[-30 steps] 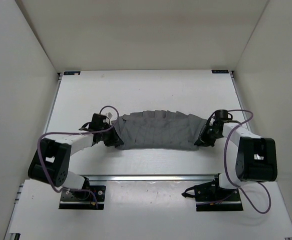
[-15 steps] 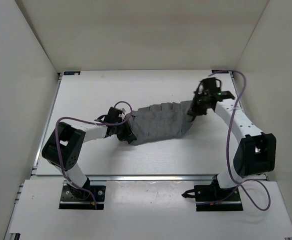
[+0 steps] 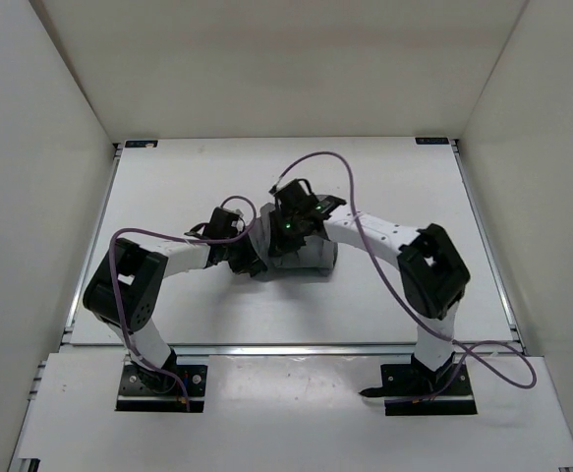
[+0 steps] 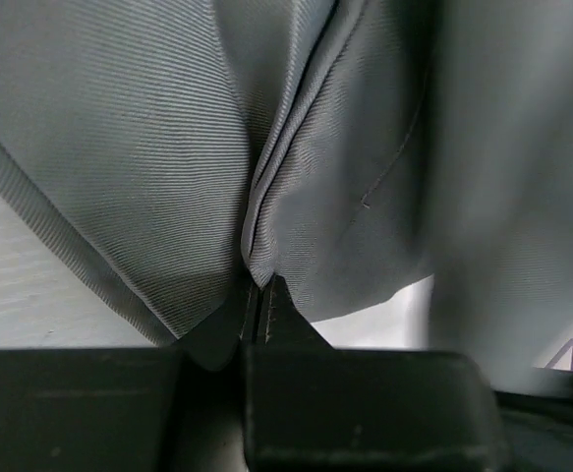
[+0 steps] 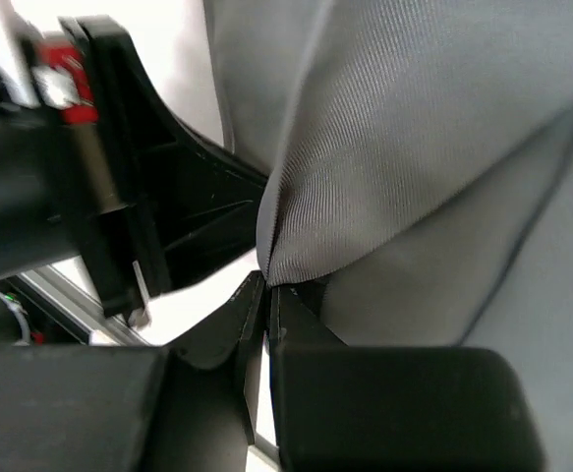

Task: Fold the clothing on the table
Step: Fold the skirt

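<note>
The grey clothing (image 3: 311, 258) lies bunched into a small doubled-over bundle in the middle of the white table (image 3: 168, 187). My left gripper (image 3: 257, 262) is at the bundle's left edge, shut on a pinched fold of the ribbed grey cloth (image 4: 168, 147), as the left wrist view shows at the left gripper (image 4: 257, 287). My right gripper (image 3: 286, 234) reaches across from the right, just above the bundle and close to the left one. It is shut on a fabric edge (image 5: 414, 147), seen at the right gripper (image 5: 267, 287). Most of the garment's lower layers are hidden.
White walls close in the table on the left, back and right. A metal rail (image 3: 286, 347) runs along the near edge, and black brackets (image 3: 141, 144) mark the far corners. A purple cable (image 3: 325, 162) loops above the right arm. The left arm's black body (image 5: 119, 197) is close beside the right gripper.
My right gripper has swept from the garment's right end up and leftward to the left gripper, carrying the cloth over itself. The left gripper shifted slightly right early on, then held.
</note>
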{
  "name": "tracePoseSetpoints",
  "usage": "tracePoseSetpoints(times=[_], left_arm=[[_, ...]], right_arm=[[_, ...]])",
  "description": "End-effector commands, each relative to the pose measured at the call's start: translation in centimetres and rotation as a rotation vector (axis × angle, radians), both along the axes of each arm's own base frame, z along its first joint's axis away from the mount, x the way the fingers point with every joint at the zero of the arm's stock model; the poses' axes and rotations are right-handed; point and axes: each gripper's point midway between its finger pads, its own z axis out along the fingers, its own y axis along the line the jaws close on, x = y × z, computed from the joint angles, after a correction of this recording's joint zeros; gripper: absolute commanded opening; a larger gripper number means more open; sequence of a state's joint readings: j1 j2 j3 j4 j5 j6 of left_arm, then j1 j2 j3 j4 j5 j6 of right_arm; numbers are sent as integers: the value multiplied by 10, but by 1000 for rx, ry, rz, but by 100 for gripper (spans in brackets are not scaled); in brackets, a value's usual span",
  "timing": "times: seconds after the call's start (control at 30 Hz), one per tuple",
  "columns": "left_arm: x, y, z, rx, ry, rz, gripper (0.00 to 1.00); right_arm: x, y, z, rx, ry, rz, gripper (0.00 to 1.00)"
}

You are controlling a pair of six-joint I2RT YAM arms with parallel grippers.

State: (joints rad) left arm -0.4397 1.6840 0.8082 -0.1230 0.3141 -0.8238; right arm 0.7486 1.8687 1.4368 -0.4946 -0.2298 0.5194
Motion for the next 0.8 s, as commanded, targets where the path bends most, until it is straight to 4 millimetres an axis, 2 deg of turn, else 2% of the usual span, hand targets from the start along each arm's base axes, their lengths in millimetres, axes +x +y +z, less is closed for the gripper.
tracePoseSetpoints(times=[0.0, 0.13, 0.23, 0.27, 0.3, 0.33, 0.37, 0.4, 0.43, 0.5, 0.53, 0.57, 0.6, 0.63, 0.67, 0.7, 0.73, 0.77], left_arm=[[2, 7, -2, 22, -11, 4, 0], [1, 10, -3, 35, -26, -12, 0], [-1, 17, -6, 51, -15, -17, 0], [-4, 20, -8, 41, -5, -9, 3], [-6, 20, -6, 5, -3, -6, 15], [-3, 22, -2, -17, -1, 22, 20], [-1, 26, 2, -20, -12, 33, 27], [-5, 27, 5, -21, -15, 30, 30], [-2, 31, 10, -20, -26, 40, 35], [3, 43, 28, -24, -79, 85, 44], [2, 52, 28, -22, -72, 135, 46], [11, 60, 46, -41, -123, 189, 46], [12, 69, 59, -53, -159, 226, 47], [13, 76, 73, -64, -197, 269, 52], [18, 87, 78, -54, -218, 320, 57], [19, 94, 89, -47, -256, 352, 65], [20, 102, 102, -51, -292, 387, 65], [23, 111, 108, -37, -317, 429, 66]], right_arm=[[-4, 32, 9, 60, -35, 95, 0], [-15, 44, -16, 28, 9, 130, 0], [-16, 39, -29, 27, 37, 134, 0], [-18, 37, -37, 3, 51, 139, 0], [-15, 35, -47, -24, 60, 144, 0], [-14, 33, -48, -47, 58, 138, 0], [-15, 34, -60, -83, 73, 144, 0], [-7, 32, -58, -112, 44, 119, 0], [-6, 27, -67, -157, 55, 96, 0], [1, 20, -75, -213, 67, 27, 0], [5, 15, -77, -228, 69, -2, 0], [9, 12, -78, -240, 81, -31, 0], [13, 7, -77, -264, 76, -63, 0], [15, 9, -73, -252, 75, -64, 0], [16, 11, -72, -250, 70, -56, 0], [19, 14, -59, -226, 50, -44, 3], [20, 20, -51, -206, 36, -33, 6], [18, 23, -38, -180, 21, -7, 16]])
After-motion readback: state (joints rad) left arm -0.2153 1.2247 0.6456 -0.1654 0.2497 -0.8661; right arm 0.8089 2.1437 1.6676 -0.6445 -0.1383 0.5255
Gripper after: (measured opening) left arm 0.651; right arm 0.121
